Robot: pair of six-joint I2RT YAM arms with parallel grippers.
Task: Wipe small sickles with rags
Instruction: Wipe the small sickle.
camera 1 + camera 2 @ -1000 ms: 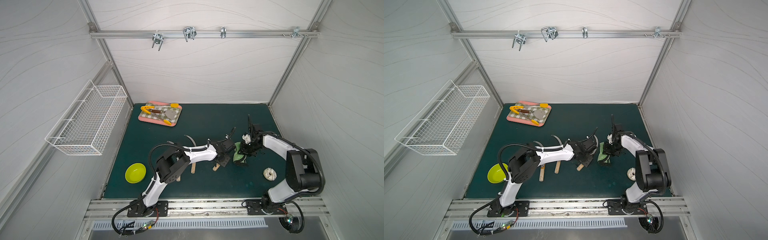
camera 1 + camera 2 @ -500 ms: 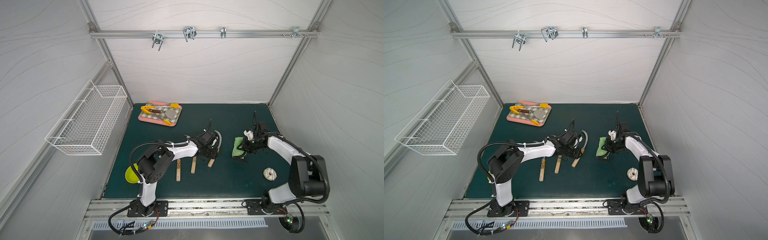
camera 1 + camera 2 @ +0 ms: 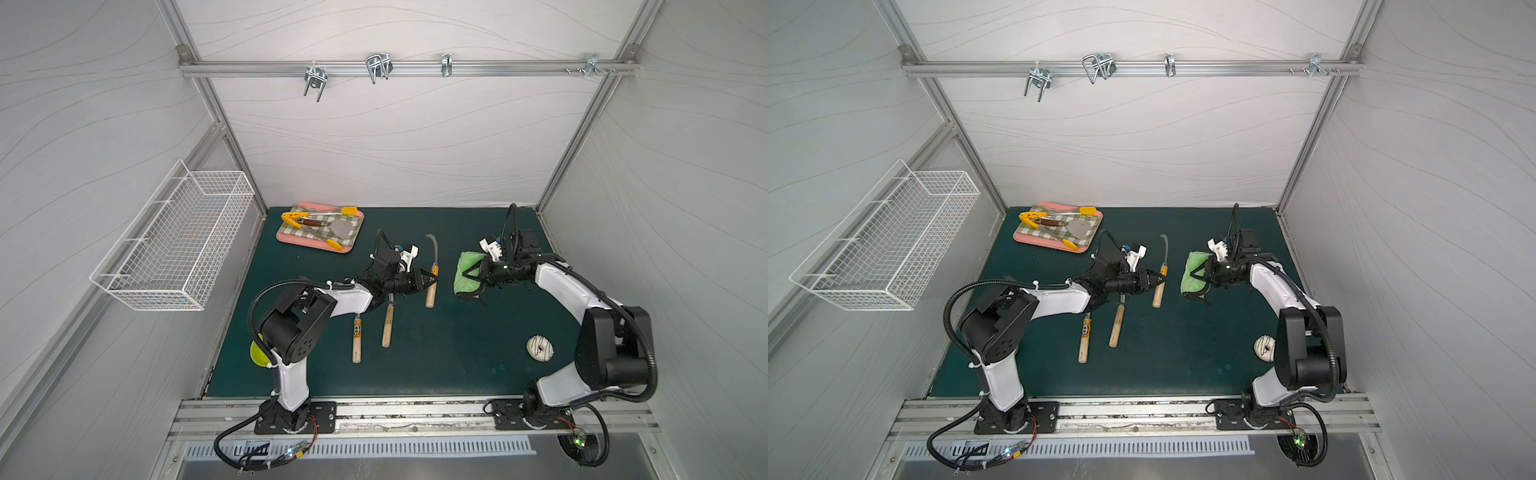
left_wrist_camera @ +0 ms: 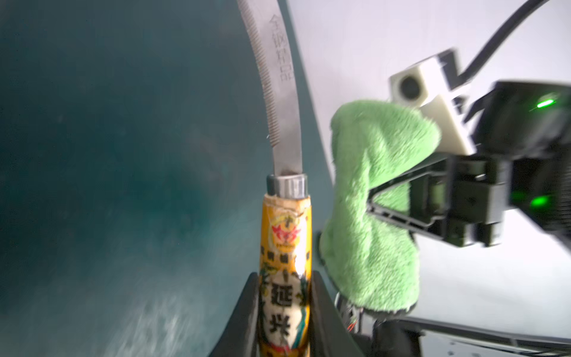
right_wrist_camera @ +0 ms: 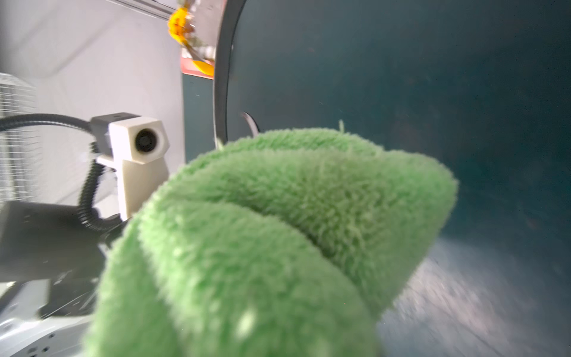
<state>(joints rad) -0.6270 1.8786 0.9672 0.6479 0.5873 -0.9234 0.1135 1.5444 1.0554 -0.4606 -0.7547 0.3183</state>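
Note:
My left gripper [image 3: 430,279] [image 3: 1156,279] [image 4: 284,278] is shut on the labelled wooden handle of one small sickle [image 3: 434,253] [image 3: 1165,251] [image 4: 285,235]. Its serrated grey blade points toward the back wall. To its right my right gripper [image 3: 482,272] [image 3: 1209,274] is shut on the green rag [image 3: 467,272] [image 3: 1192,276] [image 4: 370,235] [image 5: 278,231], held a small gap from the sickle. The rag fills the right wrist view and hides those fingers. Two more sickles [image 3: 356,340] [image 3: 387,328] lie on the mat in both top views, blades hidden under my left arm.
A pink tray [image 3: 283,237] with yellow-tipped tongs and a spatula sits at the back left. A wire basket [image 3: 178,241] hangs on the left wall. A yellow-green bowl [image 3: 257,353] peeks from behind my left arm. A white doughnut [image 3: 540,348] lies front right.
The left gripper moved the sickle toward the back wall. The right gripper carried the rag toward the back.

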